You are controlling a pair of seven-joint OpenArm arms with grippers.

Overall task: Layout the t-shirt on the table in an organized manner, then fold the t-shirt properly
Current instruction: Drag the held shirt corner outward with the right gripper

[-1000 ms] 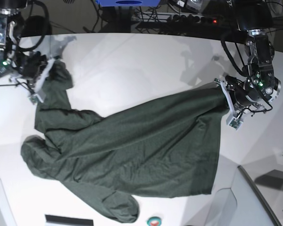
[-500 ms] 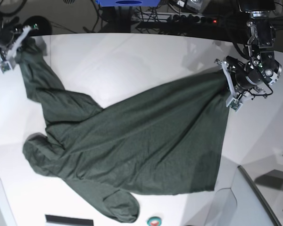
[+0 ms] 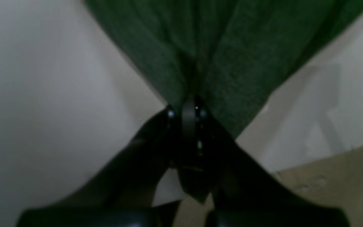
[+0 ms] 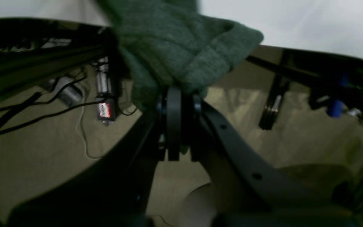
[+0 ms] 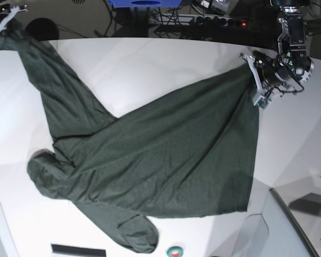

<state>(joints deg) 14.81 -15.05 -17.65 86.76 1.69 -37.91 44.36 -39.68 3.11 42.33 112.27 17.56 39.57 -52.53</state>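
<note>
Dark green fabric of the t-shirt (image 5: 150, 160) spread over the white surface (image 5: 150, 69), stretched between two far corners. At far left, right gripper (image 4: 176, 104) with fingers (image 4: 172, 123) pressed together on a bunched edge of the cloth, past the surface edge, above floor and cables (image 4: 43, 107). In the middle, wide body of the garment lying flat, one sleeve rumpled at near left. At far right, left gripper (image 5: 255, 80) with fingers (image 3: 187, 119) pinched tight on another corner, cloth fanning out from there.
</note>
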